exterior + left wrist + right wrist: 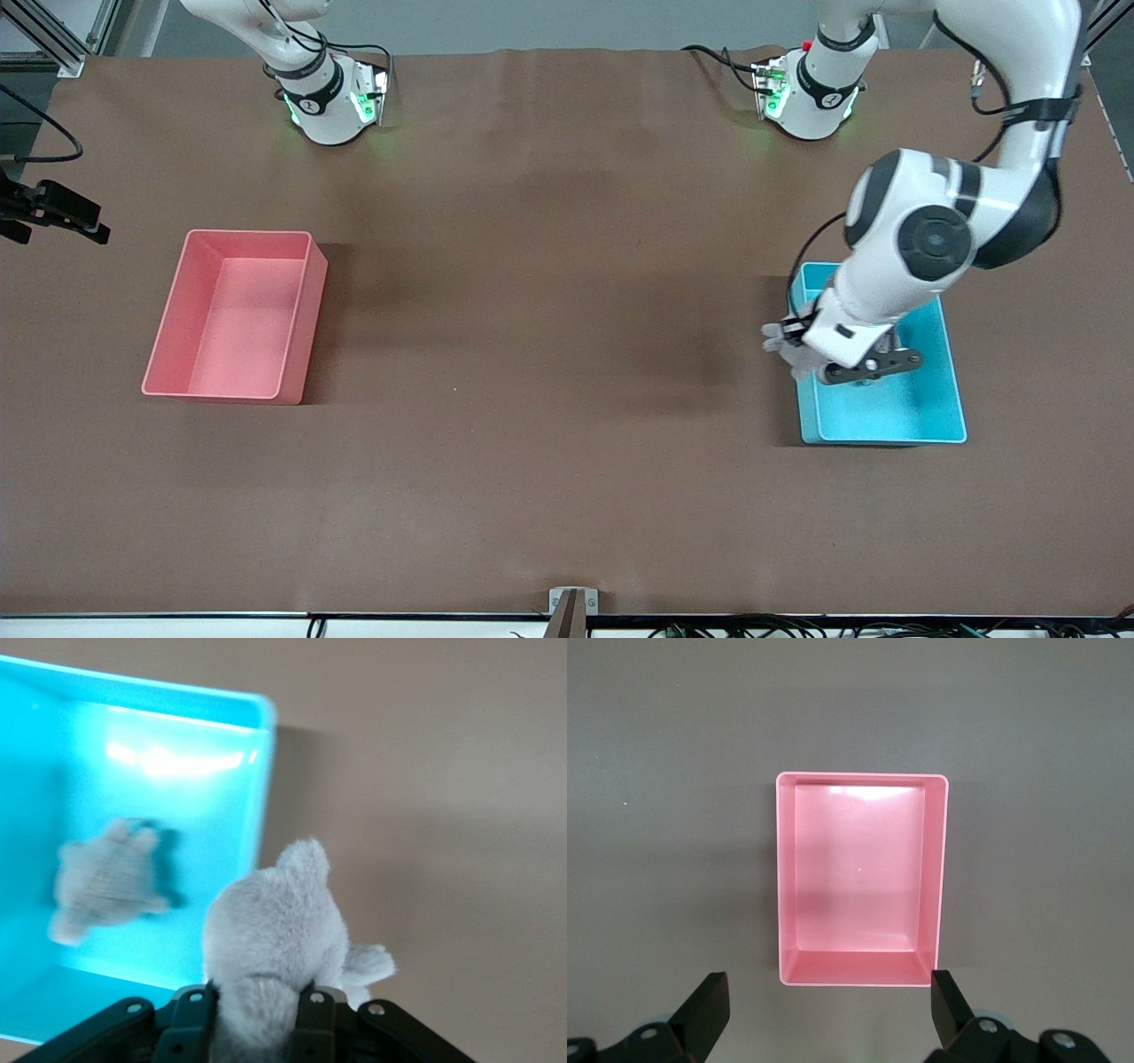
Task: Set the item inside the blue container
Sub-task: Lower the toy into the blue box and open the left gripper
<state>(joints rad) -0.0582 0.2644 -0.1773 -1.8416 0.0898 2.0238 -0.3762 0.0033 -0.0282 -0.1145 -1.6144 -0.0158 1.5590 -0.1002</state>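
My left gripper is shut on a grey plush toy. It holds the toy up over the blue container's rim, on the side toward the right arm's end of the table. In the front view the toy sticks out of the left gripper past that rim. A second grey plush lies on the floor of the blue container. My right gripper is open and holds nothing, high above the table beside the pink bin; it shows at the left edge of the front view.
The pink bin stands empty toward the right arm's end of the table. My right gripper juts in at that end's edge. Brown tabletop stretches between the two bins.
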